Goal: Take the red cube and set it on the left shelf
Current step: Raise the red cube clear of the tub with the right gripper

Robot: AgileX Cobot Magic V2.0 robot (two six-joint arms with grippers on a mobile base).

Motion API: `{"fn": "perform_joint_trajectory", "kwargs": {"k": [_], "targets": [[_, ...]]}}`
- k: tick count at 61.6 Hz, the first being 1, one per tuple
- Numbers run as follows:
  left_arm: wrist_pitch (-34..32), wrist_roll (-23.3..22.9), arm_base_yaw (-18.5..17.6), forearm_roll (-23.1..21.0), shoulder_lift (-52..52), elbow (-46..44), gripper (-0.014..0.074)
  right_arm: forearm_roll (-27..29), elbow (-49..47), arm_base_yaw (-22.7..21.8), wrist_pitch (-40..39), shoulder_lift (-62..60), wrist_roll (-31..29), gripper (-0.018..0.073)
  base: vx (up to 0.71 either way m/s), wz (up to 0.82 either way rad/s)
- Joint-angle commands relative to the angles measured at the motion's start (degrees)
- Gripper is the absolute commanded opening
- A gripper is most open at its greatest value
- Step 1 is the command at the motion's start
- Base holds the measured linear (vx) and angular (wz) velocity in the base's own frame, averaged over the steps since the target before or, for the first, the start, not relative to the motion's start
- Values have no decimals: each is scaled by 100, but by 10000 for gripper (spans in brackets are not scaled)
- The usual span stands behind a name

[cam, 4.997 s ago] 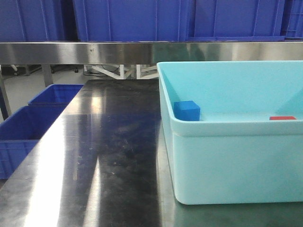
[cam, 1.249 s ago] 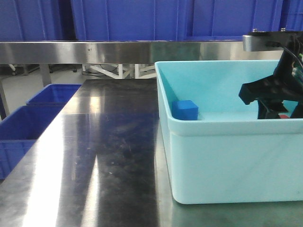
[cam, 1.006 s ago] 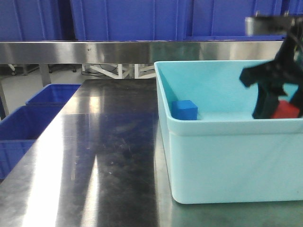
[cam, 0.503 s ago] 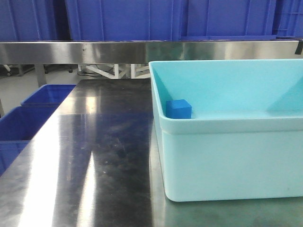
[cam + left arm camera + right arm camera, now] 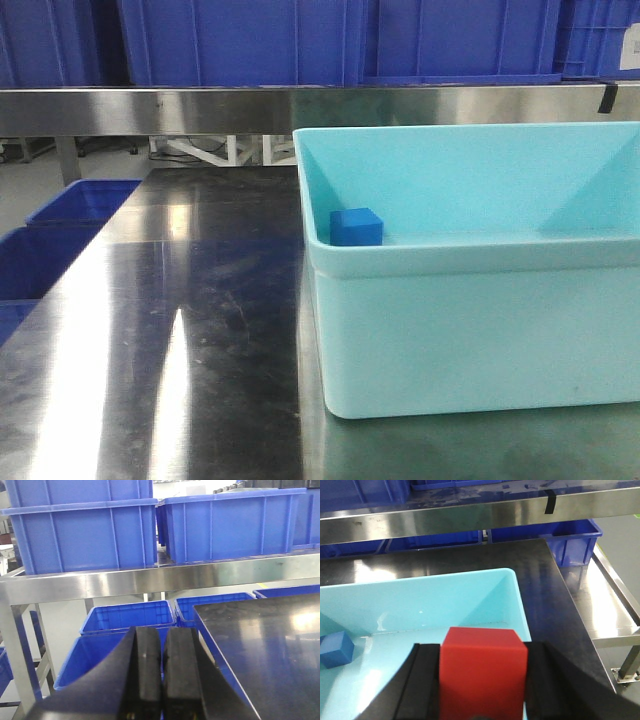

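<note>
Lifted from the tub (image 5: 519,607) now, the red cube (image 5: 482,672) sits clamped in my right gripper (image 5: 482,685); left shelf (image 5: 470,519) lies ahead

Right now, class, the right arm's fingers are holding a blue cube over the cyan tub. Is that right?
No. The cube between the right arm's fingers is the red cube, not blue; the right wrist view shows it. The blue cube lies inside the tub.
</note>
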Motion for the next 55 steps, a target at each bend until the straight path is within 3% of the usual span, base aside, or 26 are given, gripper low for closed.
{"fn": "perform_joint_trajectory", "kwargs": {"k": [1,55], "targets": [[-478,8,-16,-32,40,126,106,-75,-159,-42,-407,-2,-50,66,0,0],[-478,8,-16,-32,40,126,106,-75,-159,-42,-297,-2,-50,66,0,0]]}}
